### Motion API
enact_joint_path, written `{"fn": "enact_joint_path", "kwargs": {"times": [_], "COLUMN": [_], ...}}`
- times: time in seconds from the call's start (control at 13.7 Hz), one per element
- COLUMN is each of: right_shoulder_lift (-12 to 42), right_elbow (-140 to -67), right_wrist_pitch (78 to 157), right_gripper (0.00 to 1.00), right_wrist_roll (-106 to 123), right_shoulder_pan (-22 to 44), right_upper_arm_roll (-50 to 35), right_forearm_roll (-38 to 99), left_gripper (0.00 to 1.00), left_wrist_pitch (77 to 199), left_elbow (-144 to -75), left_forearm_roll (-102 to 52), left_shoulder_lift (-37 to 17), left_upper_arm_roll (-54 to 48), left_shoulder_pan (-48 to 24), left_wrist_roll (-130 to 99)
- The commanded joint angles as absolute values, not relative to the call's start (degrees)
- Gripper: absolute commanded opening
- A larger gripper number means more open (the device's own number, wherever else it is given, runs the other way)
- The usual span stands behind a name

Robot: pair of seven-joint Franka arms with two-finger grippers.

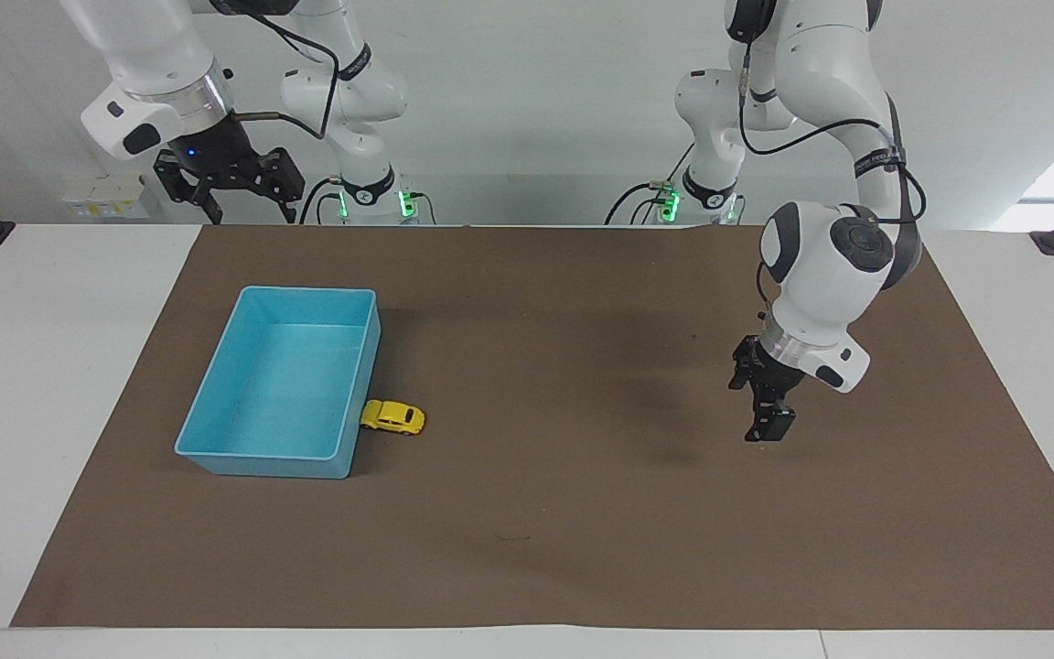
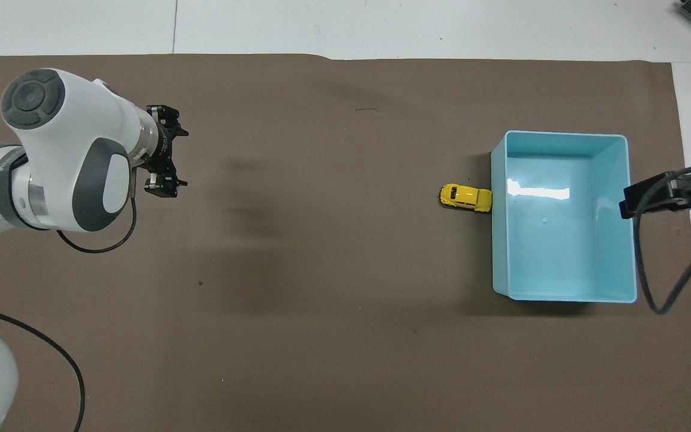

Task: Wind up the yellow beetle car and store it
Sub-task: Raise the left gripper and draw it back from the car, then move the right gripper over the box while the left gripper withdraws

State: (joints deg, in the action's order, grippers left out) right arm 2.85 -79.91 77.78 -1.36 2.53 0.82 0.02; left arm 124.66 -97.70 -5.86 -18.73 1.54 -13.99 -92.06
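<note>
Yellow beetle car point(image 1: 392, 417) rests against the blue bin point(image 1: 216, 403) (outside it). Both claws, left point(image 1: 770, 423) and right point(image 1: 227, 188), gape empty; approach squarely from above.

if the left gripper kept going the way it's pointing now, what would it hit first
It points down, so the left gripper would probably meet the bare brown mat first. Nothing lies under it; the car and bin are toward the right arm's end.

Right gripper point(image 2: 651, 198) partly cut off at the overhead view's edge
</note>
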Motion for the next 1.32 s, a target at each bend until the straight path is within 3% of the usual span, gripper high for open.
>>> {"fn": "enact_joint_path", "kwargs": {"times": [0.0,0.95,1.24], "right_shoulder_lift": [1.23,0.18,-2.19], "right_elbow": [-82.17,-84.20,-88.49], "right_wrist_pitch": [78.31,81.38,85.07], "right_gripper": [1.00,1.00,1.00], "right_wrist_roll": [-0.43,-34.18,-42.07], "right_shoulder_pan": [1.85,3.77,4.22], "right_upper_arm_roll": [0.97,-0.09,-1.14], "right_forearm_roll": [1.23,1.41,1.41], "left_gripper": [1.00,1.00,1.00], "left_wrist_pitch": [122.17,115.32,112.77], "left_elbow": [-96.51,-94.66,-94.66], "left_forearm_roll": [-5.36,-5.36,-3.27], "left_shoulder_lift": [-17.14,-9.76,-8.00], "left_upper_arm_roll": [1.32,1.76,2.11], "left_shoulder_pan": [-13.36,-9.41,-9.32], "left_wrist_roll": [-84.31,-39.06,-24.12]}}
